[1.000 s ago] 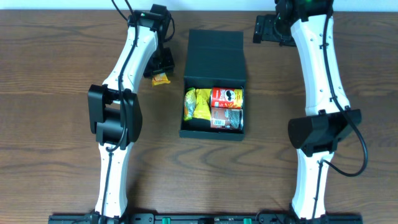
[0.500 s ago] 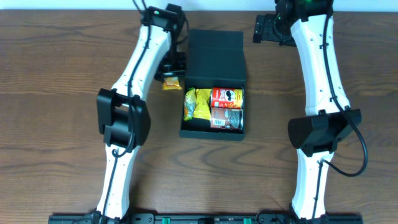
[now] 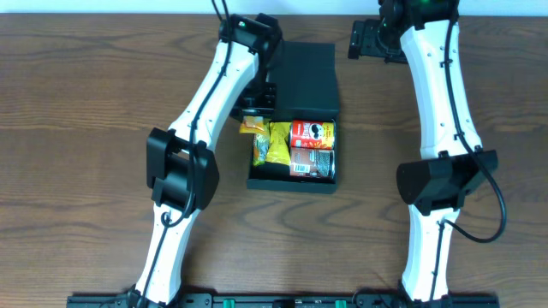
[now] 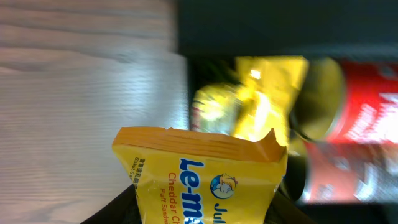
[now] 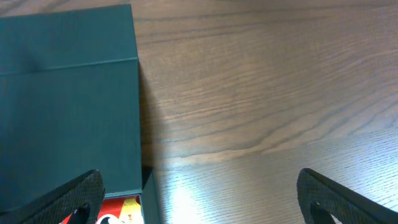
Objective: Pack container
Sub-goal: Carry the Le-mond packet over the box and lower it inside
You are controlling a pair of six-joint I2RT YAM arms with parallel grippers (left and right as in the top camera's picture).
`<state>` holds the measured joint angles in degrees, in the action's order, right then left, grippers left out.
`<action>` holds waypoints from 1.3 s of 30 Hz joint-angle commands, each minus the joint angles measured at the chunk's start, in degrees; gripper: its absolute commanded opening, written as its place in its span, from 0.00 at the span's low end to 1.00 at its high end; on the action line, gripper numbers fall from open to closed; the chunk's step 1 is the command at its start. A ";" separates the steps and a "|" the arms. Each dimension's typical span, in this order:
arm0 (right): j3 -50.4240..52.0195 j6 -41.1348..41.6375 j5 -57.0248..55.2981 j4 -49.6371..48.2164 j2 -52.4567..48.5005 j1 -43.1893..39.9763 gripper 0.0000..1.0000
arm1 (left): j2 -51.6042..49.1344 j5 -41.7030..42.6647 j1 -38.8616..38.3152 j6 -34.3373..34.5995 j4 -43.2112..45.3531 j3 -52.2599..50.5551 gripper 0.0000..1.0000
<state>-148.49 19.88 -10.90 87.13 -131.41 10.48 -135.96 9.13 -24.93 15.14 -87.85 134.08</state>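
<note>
1. The left end effector [image 3: 258, 109] pinches a small yellow cheddar-puff snack packet [image 3: 250, 127] by one end. It hangs the packet over the far left corner of the open compartment of the dark teal-black square rigid container [image 3: 291, 183]. The container sits mid-bench towards the far edge of the brown wooden bench [image 3: 86, 128], with its hinged flap lid [image 3: 300, 77] lying open behind it.
2. Inside, a crumpled yellow bag [image 3: 276, 144] takes the left side and a red snack can [image 3: 312, 133] lies at the right. A second can [image 3: 312, 161] sits just in front of the first, so free room looks tight.
3. The left wrist view shows the packet straddling the container's left wall, partly over bare wood. To place it well, the arm would likely carry it a little further right until it clears the wall. It should then lower before letting go, because a light packet dropped from height could catch on the rim or slide back out. Laid flat on the crumpled bag, it should still let the lid close.
4. The right end effector [image 5: 208, 199] hangs spread wide and empty over the bench beside the lid's right edge, clear of the work.
5. A second earlier the packet hung over the bench left of the lid, apart from the container. Half a second earlier it was just beside the left wall, and now it crosses that wall. The right arm and the packed goods have not moved.
</note>
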 commanded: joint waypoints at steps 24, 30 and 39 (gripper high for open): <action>-0.70 -0.70 -0.94 1.16 0.26 -0.09 0.99 | 2.27 0.55 -6.75 -2.08 -7.10 1.03 0.40; -0.70 -0.70 -0.92 1.16 0.26 -0.09 0.99 | 2.27 -0.50 -6.97 -14.45 -8.41 1.03 0.40; -0.70 -0.70 -0.94 1.49 0.26 -0.09 0.99 | 2.27 7.02 -6.95 -35.01 -8.98 -1.11 0.44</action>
<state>-148.49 19.88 -10.98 88.40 -131.41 10.48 -135.63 13.63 -31.68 -10.92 -92.36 134.04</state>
